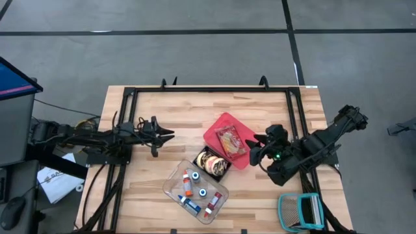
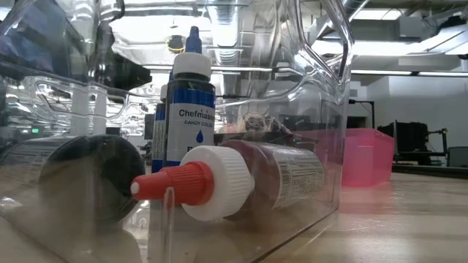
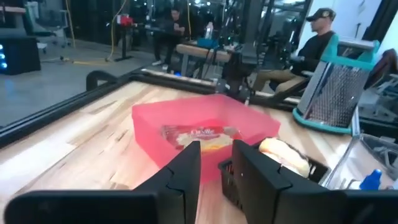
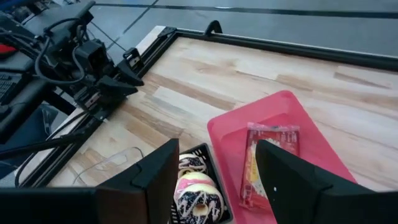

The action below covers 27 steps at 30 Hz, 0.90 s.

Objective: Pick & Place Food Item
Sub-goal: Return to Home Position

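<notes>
A red tray [image 1: 218,130] lies on the table, right of the middle, with a wrapped snack [image 1: 231,140] flat in it. Next to it, toward the table's near edge, stands a black tray of iced donuts [image 1: 213,162]. My right gripper [image 1: 255,148] hovers open above the red tray's right edge. In the right wrist view the snack [image 4: 264,158] and the donuts [image 4: 189,190] lie below its fingers. My left gripper [image 1: 168,134] is at the table's left, pointing level toward the red tray [image 3: 205,121], with a narrow gap between its fingers and nothing in it.
A clear bin [image 1: 197,193] with small bottles stands near the front edge and fills the low view, a blue-capped bottle [image 2: 186,109] upright in it. A teal grater [image 1: 300,211] sits at the front right. A black frame [image 1: 214,90] borders the table. People sit beyond the table.
</notes>
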Each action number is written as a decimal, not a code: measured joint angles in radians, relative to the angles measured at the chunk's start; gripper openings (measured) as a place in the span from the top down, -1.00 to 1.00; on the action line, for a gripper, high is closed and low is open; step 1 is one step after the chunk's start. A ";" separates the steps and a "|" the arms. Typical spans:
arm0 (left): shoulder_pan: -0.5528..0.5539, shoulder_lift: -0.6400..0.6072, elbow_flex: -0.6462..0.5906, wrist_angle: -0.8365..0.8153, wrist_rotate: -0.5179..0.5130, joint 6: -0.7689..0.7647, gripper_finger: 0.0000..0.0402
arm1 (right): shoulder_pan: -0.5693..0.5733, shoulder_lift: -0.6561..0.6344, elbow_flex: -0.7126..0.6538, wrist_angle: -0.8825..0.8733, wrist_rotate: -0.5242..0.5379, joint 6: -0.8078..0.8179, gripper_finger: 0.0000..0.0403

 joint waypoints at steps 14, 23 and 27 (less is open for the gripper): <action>0.038 -0.234 0.000 -0.350 0.125 0.023 0.67 | 0.006 0.000 0.000 -0.018 0.031 0.007 -0.02; 0.038 -0.378 0.000 -0.434 0.159 0.025 0.72 | 0.024 0.000 0.000 -0.060 0.066 0.051 -0.02; 0.038 -0.454 0.000 -0.561 0.159 0.022 0.75 | 0.023 0.000 0.000 -0.061 0.071 0.046 -0.02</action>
